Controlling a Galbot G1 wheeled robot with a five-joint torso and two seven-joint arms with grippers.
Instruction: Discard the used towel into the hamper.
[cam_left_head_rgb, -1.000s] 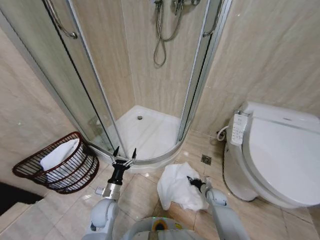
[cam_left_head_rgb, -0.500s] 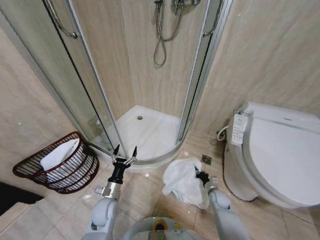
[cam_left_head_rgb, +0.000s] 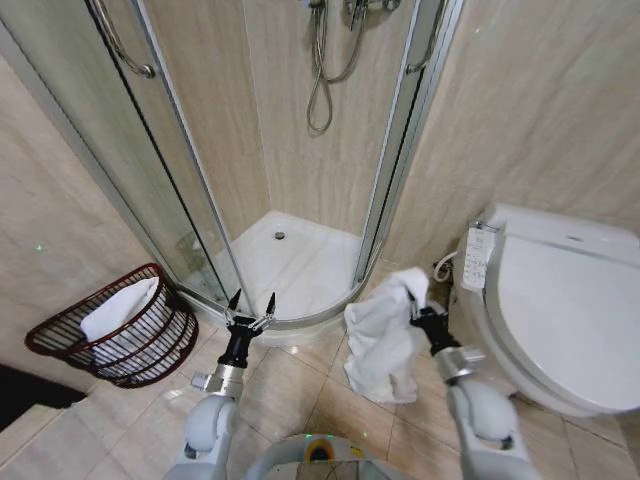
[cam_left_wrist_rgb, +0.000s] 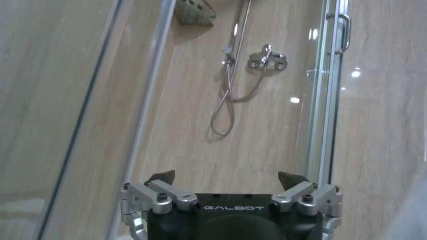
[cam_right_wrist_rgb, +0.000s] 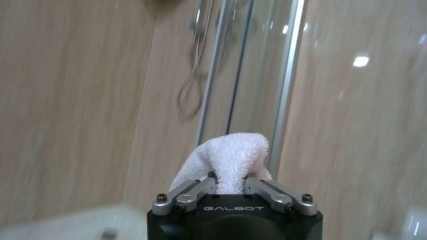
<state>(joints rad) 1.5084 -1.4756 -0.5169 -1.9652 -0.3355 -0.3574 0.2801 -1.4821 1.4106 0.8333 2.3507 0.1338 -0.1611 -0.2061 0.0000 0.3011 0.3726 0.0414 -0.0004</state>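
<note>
A white towel (cam_left_head_rgb: 384, 335) hangs off the floor beside the toilet, pinched at its top by my right gripper (cam_left_head_rgb: 418, 303), which is shut on it. In the right wrist view a fold of the towel (cam_right_wrist_rgb: 227, 157) pokes up between the closed fingers, below which sits my right gripper (cam_right_wrist_rgb: 230, 181). The hamper (cam_left_head_rgb: 150, 350), a dark reddish-brown wire basket, lies tilted on the floor at the far left with white cloth (cam_left_head_rgb: 118, 310) inside. My left gripper (cam_left_head_rgb: 250, 300) stands upright and open in front of the shower, a little right of the hamper; in its own wrist view my left gripper (cam_left_wrist_rgb: 227, 177) holds nothing.
A curved glass shower enclosure (cam_left_head_rgb: 300, 270) with a raised white base fills the middle. A white toilet (cam_left_head_rgb: 560, 310) with a side control panel (cam_left_head_rgb: 476, 258) stands at the right. Tiled floor (cam_left_head_rgb: 290, 385) lies open between the hamper and the hanging towel.
My right gripper has risen from the floor with the towel, lifting it up and toward the toilet. The towel now hangs instead of lying heaped. The left arm has not moved.
</note>
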